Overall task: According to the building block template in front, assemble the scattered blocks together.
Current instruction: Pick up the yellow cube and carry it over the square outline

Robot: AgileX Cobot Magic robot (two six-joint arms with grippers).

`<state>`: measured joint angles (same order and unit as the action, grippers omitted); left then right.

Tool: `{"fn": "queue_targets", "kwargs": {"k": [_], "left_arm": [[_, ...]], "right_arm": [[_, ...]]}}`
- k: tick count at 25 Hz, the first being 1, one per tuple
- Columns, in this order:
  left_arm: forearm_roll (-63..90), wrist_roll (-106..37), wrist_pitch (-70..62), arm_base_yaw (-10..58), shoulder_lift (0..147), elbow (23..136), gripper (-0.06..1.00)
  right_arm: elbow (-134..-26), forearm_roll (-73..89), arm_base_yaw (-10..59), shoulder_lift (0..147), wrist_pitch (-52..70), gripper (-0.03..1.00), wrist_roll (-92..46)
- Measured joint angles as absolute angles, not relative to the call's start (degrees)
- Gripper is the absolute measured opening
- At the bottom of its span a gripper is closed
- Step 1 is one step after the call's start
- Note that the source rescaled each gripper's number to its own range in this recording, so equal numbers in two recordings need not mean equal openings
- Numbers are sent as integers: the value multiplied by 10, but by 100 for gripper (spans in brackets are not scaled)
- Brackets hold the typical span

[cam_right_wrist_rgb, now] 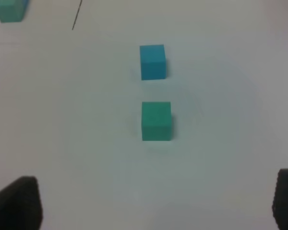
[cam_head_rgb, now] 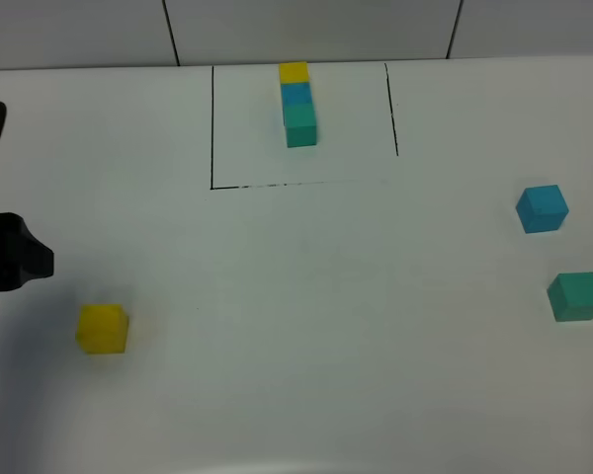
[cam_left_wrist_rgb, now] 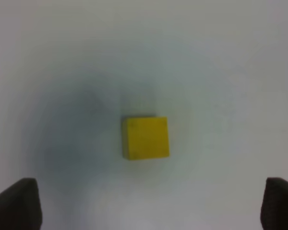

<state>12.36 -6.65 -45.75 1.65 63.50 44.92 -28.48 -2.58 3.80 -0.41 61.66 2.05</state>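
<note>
1. On the high camera I see the building block template [cam_head_rgb: 297, 104], a joined row of three small cubes. Yellow is at the far end, blue in the middle and teal-green nearest me. It lies inside a black-lined box [cam_head_rgb: 212, 128] drawn at the far middle of the white matte tabletop [cam_head_rgb: 306, 296].
2. The scattered blocks all lie outside that box, well apart from the template. The yellow matte cube [cam_head_rgb: 102, 328] sits alone on the near left.
3. The sky-blue matte cube [cam_head_rgb: 542, 208] is by the right edge. The teal-green matte cube [cam_head_rgb: 576, 296] is nearer to me and slightly further right. The two are near each other but apart.
4. My left gripper [cam_left_wrist_rgb: 149, 206] is spread wide and grips nothing. Its black fingertips [cam_left_wrist_rgb: 17, 203] show at opposite sides of the wrist view. The yellow matte cube [cam_left_wrist_rgb: 146, 138] rests on the table ahead of the gap, roughly centred and untouched.
5. On the high camera, a dark part of the left arm [cam_head_rgb: 18, 262] shows at the left edge, near the yellow matte cube.
6. My right gripper [cam_right_wrist_rgb: 151, 203] is likewise spread wide and grips nothing. The teal-green matte cube [cam_right_wrist_rgb: 156, 120] lies ahead of it, and the sky-blue matte cube [cam_right_wrist_rgb: 152, 62] sits beyond that, roughly in line.
7. The template's green end [cam_right_wrist_rgb: 9, 10] shows in a far corner of the right wrist view.
</note>
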Motion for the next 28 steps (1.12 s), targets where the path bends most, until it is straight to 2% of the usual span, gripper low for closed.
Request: {"fn": "queue_targets", "kwargs": {"k": [8,13,20,28], "left_arm": [[124,-79,-436,20,697,449,89],[123,-75,-409,75,724,449,88],[48,29,-372,147,791,452,88],[-45,159,-398,176,876,486,87]], "right_arm": [[-285,-26,38,-4,617,94,20],[-285,-26,38,-4,617,92,21],[-285,-26,38,-4,617,92,22],[-285,-26,38,-4,617,91,22]]}}
